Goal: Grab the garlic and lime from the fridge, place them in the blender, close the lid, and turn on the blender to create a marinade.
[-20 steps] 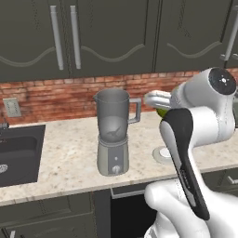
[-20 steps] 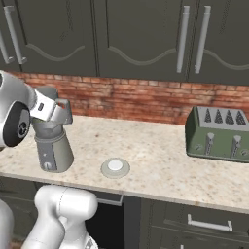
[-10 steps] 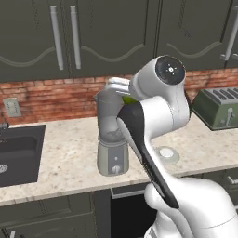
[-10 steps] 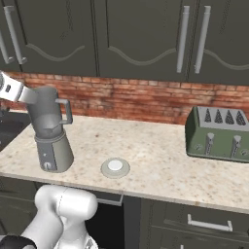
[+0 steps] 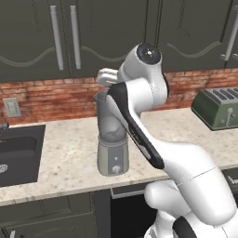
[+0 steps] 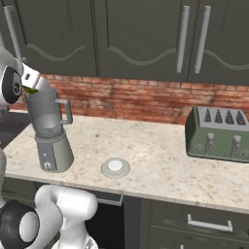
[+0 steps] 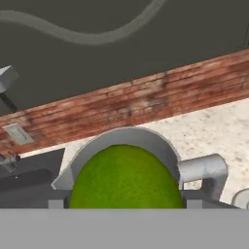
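My gripper [image 6: 32, 83] is shut on the green lime [image 7: 125, 181] and holds it just above the open mouth of the blender [image 5: 111, 139]. In the hand view the lime covers most of the jug's round rim [image 7: 121, 136], and the jug handle [image 7: 204, 170] sticks out to the right. In the right base view the blender [image 6: 48, 131] stands on the counter's left part, with a sliver of lime [image 6: 30, 90] under the hand. The pale round lid [image 6: 115, 167] lies flat on the counter to the right of the blender. The garlic and the fridge are out of view.
A green toaster [image 6: 219, 133] stands at the right against the brick wall. A dark sink [image 5: 18, 148] is sunk into the counter left of the blender. Dark cupboards with bar handles [image 5: 62, 37] hang overhead. My white arm crosses in front of the jug in the left base view.
The arm has swung left from the toaster side, carrying the lime over to the top of the blender jug. The blender, lid and toaster have stayed put.
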Robot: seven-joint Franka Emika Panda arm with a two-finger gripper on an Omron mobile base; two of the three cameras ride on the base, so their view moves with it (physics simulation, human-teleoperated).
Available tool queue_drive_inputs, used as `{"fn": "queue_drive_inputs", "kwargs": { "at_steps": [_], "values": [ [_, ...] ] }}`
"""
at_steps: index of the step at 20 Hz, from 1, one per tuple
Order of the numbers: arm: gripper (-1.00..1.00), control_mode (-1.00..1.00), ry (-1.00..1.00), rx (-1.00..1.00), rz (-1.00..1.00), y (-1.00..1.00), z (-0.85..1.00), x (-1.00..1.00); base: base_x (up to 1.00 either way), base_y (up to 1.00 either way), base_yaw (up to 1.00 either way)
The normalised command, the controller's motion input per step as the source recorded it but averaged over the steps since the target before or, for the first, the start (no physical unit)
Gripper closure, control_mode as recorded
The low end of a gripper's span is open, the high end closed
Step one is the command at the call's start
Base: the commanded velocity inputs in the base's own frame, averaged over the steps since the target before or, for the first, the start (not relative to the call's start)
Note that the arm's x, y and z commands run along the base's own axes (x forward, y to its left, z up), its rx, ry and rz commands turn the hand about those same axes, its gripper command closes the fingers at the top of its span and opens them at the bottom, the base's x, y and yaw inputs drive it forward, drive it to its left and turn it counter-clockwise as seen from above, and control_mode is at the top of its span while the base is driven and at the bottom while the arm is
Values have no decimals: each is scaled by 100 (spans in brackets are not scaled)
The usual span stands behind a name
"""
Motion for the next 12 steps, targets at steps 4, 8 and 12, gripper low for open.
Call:
{"fn": "queue_drive_inputs", "kwargs": {
  "at_steps": [4, 8, 12],
  "values": [
    [100, -100, 18, -5, 5, 17, -48, 79, 0, 0, 0],
    [100, -100, 14, -6, 3, 36, -52, 75, 0, 0, 0],
    [100, -100, 7, -7, 3, 33, -51, 46, 0, 0, 0]
  ]
}}
